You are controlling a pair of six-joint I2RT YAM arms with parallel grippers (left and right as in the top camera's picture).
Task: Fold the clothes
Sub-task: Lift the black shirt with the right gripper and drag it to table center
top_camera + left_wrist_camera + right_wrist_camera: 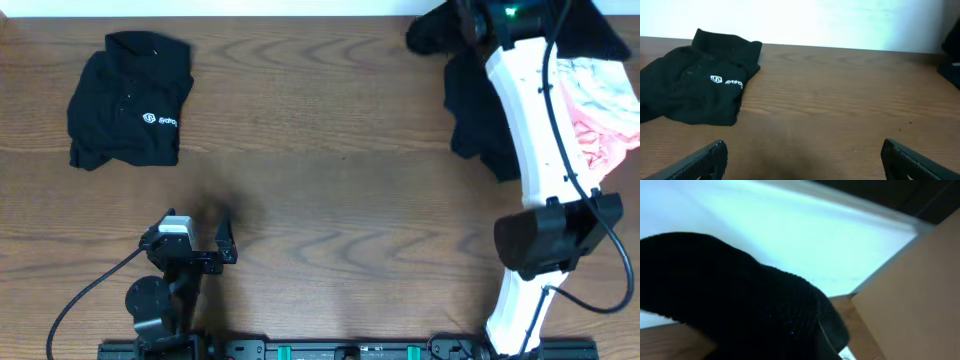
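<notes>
Two arms share a wooden table [340,180]: left gripper [205,245], fingers spread wide, sits lower left; right gripper [450,28] reaches upper right into a black garment [480,110] (most likely gripping it). Folded black shirt [128,100] lies upper left, crumpled pink garment [605,110] far right.

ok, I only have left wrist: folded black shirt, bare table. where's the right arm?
Observer: The right arm reaches to the far right corner, its gripper at a black garment there.
Operator: other clothes there?
Observer: A pink and white garment lies right of the arm.
Operator: is it gripping?
Observer: Most likely; the right wrist view shows black cloth close up, no fingers.
</notes>
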